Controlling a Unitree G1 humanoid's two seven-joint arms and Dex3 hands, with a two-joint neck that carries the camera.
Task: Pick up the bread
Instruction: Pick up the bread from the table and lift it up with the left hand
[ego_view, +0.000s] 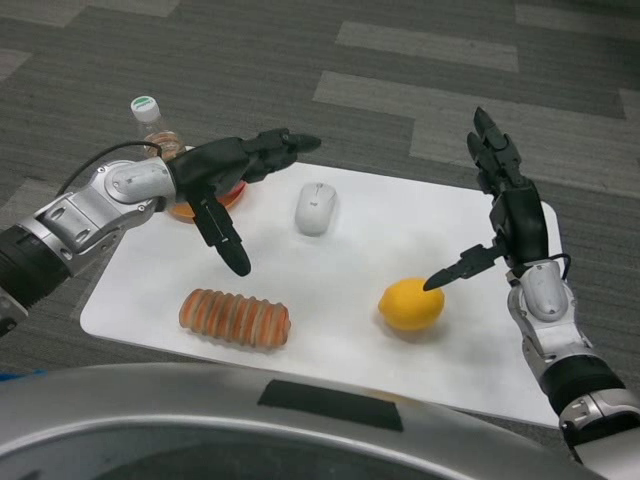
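Note:
The bread (235, 318), a ridged orange-brown loaf, lies on the near left part of the white table (330, 270). My left hand (232, 175) hovers above and behind it, open, fingers stretched to the right and the thumb pointing down toward the loaf without touching it. My right hand (503, 200) is raised at the right side of the table, open, fingers pointing up and the thumb reaching left just above a lemon.
A yellow lemon (411, 304) sits right of the bread. A white computer mouse (316, 208) lies at the back middle. A clear bottle with a white cap (156, 126) and an orange dish (200, 205) stand at the back left, partly behind my left hand.

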